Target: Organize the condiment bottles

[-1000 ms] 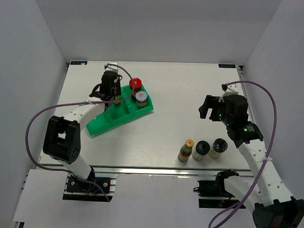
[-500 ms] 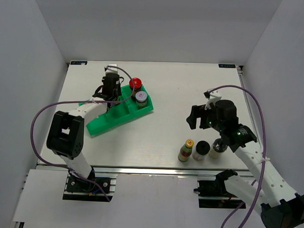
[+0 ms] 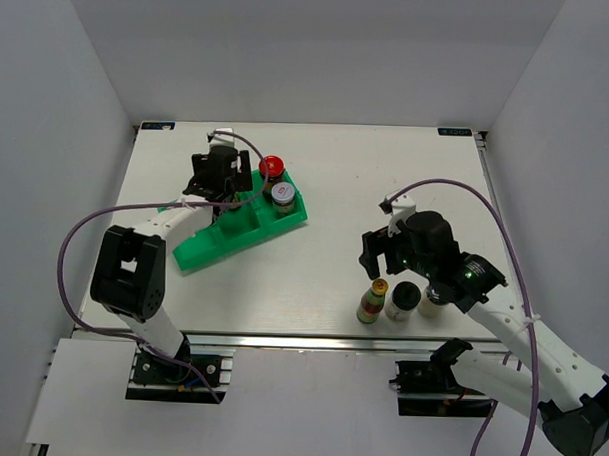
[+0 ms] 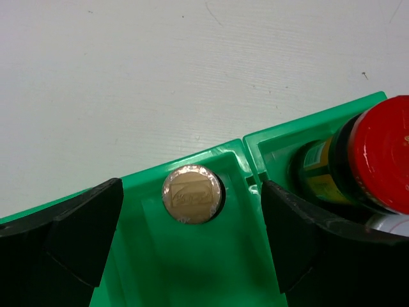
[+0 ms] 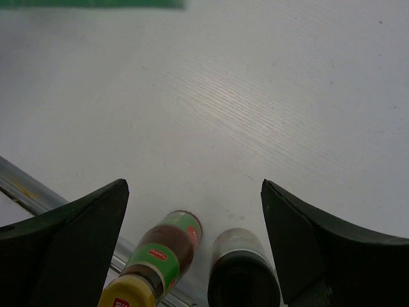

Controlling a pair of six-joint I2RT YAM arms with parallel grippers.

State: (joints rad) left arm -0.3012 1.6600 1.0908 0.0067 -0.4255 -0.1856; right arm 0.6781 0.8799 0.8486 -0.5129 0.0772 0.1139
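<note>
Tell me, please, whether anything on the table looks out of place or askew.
The green bin sits diagonal to the edges of the table. The yellow-capped bottle and a black-lidded jar stand loose near the front edge, outside it. Nothing looks tipped or spilled.

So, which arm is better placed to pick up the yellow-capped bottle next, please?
Probably right: the right end effector hovers open near the yellow-capped bottle, while the left end effector is over the green bin.
</note>
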